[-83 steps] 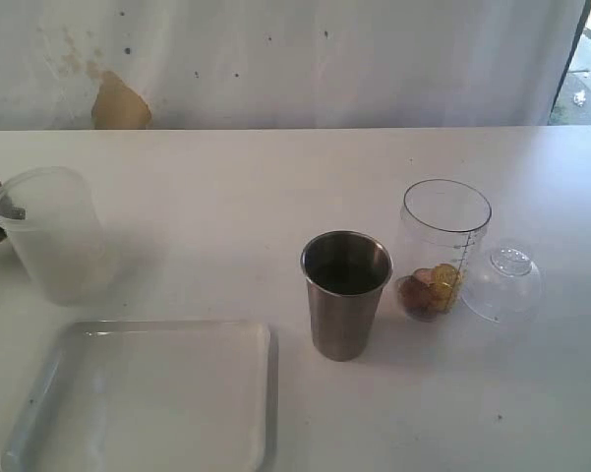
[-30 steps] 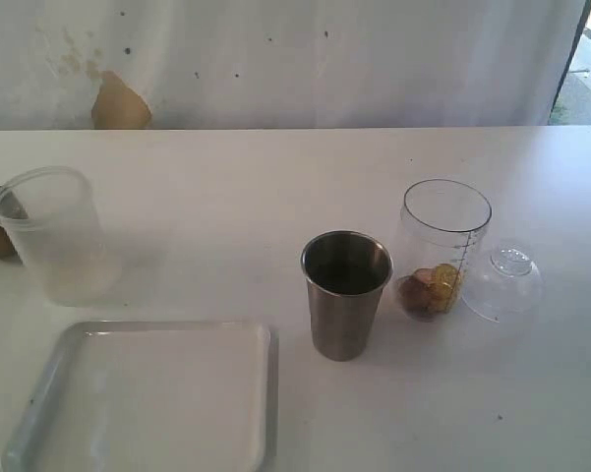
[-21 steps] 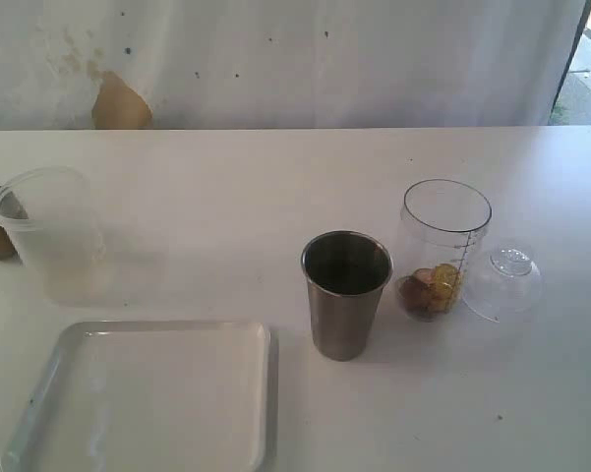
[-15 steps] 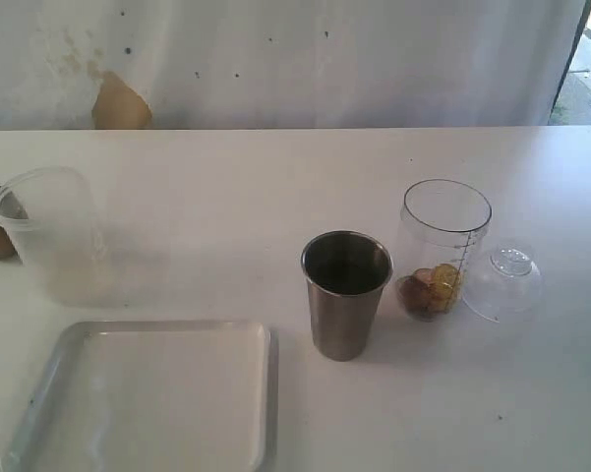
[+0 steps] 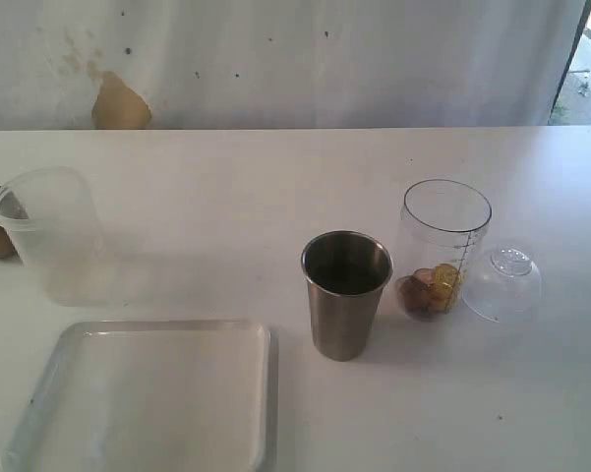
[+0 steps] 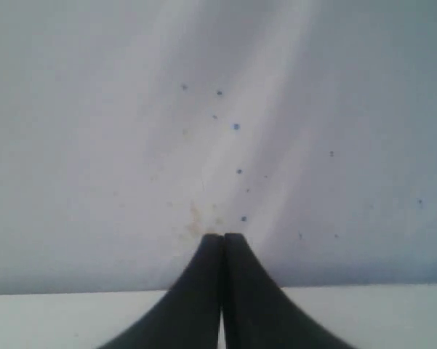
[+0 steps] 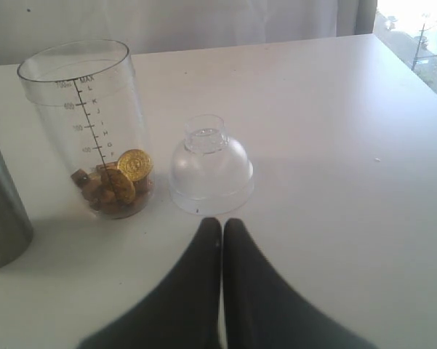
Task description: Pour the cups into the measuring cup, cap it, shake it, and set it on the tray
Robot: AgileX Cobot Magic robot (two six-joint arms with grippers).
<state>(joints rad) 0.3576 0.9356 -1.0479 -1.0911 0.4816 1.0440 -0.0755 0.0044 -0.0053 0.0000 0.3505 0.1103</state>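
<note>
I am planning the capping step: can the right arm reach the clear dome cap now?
Probably yes. The dome cap lies just ahead of the right gripper with only bare table between; the measuring cup stands to one side. The jaws are shut and must open first.
</note>
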